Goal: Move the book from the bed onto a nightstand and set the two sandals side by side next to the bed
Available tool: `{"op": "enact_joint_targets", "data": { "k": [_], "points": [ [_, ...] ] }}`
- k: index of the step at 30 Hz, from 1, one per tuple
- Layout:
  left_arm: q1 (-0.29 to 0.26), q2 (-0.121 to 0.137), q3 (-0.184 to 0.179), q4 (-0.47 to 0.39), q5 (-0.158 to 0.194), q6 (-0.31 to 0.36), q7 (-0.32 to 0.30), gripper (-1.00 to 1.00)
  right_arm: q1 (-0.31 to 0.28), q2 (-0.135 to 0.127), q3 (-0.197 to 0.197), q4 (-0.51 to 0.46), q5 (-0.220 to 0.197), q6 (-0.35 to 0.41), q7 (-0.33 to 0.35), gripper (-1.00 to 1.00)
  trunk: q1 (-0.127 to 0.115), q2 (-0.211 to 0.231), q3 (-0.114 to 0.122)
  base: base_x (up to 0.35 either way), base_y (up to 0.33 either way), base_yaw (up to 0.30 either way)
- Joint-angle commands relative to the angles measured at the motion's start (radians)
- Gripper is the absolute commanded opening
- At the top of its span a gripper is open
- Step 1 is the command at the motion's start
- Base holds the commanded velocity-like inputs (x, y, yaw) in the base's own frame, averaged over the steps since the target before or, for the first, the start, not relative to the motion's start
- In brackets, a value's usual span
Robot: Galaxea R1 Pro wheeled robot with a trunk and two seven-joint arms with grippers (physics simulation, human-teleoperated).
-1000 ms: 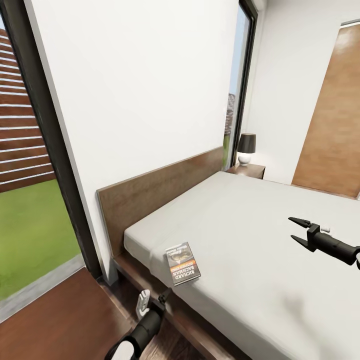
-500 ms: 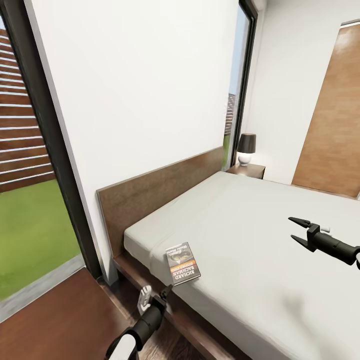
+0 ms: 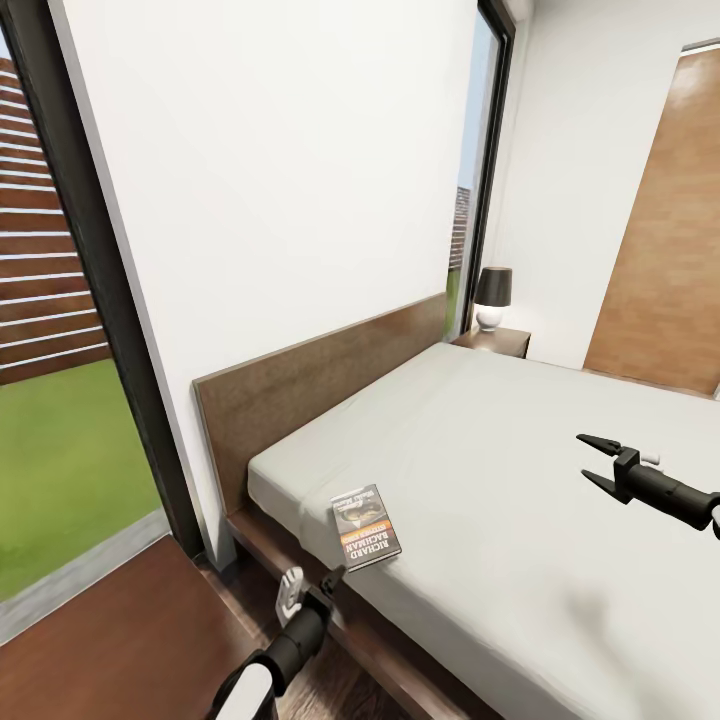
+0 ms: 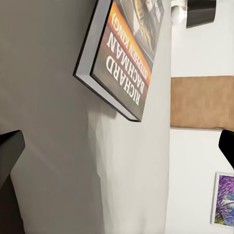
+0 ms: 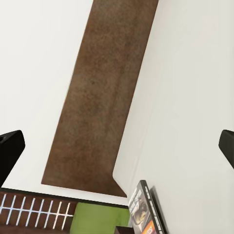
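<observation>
Indoors | white walls, plank floor (image 3: 120, 640) | book (image 3: 366, 526) flat on bed (image 3: 520, 480) | left end effector (image 3: 318, 590), right end effector (image 3: 592, 460) both spread

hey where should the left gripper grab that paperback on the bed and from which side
Probably by the book's short near edge, the one by the author's name, coming in low from the bed's side where the left gripper hangs. The book lies flat near the mattress edge, so the open jaws could likely pinch its thin cover there.
</observation>
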Motion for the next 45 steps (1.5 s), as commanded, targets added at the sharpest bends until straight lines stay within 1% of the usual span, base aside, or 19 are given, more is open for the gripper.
{"op": "enact_joint_targets", "data": {
  "k": [1,13,26,31,33,36,45],
  "points": [
    [-0.002,0.000,0.000,0.001,0.010,0.007,-0.001,1.00,-0.001,0.001,-0.004,0.000,0.004,0.005,0.004,1.00,0.000,0.000,-0.001,0.000,0.000,0.000],
    [-0.044,0.000,0.000,0.051,0.010,0.003,-0.002,1.00,-0.001,0.001,-0.004,-0.001,0.004,0.004,0.004,1.00,0.000,0.000,-0.001,0.000,0.000,0.000],
    [-0.067,0.000,-0.001,0.071,0.008,-0.001,-0.002,1.00,-0.001,0.001,-0.002,-0.002,0.004,0.004,0.004,1.00,0.000,0.000,-0.001,0.000,0.000,0.000],
    [-0.085,0.000,0.000,0.101,0.008,-0.015,-0.001,1.00,-0.001,0.001,-0.002,-0.002,0.004,0.004,0.004,1.00,0.000,0.000,-0.001,0.000,0.000,0.000],
    [-0.106,0.000,0.000,0.131,0.009,-0.030,-0.001,1.00,-0.001,0.001,-0.002,-0.002,0.004,0.004,0.004,1.00,0.000,0.000,-0.001,0.000,0.000,0.000],
    [-0.119,0.000,0.000,0.156,0.010,-0.037,-0.001,1.00,-0.001,0.001,-0.002,-0.003,0.004,0.003,0.004,1.00,0.000,0.000,-0.001,0.000,0.000,0.000],
    [-0.131,0.000,-0.001,0.174,0.009,-0.044,-0.001,1.00,-0.001,0.002,-0.001,-0.003,0.004,0.003,0.004,1.00,0.000,0.000,-0.001,0.000,0.000,0.000]
  ]
}}
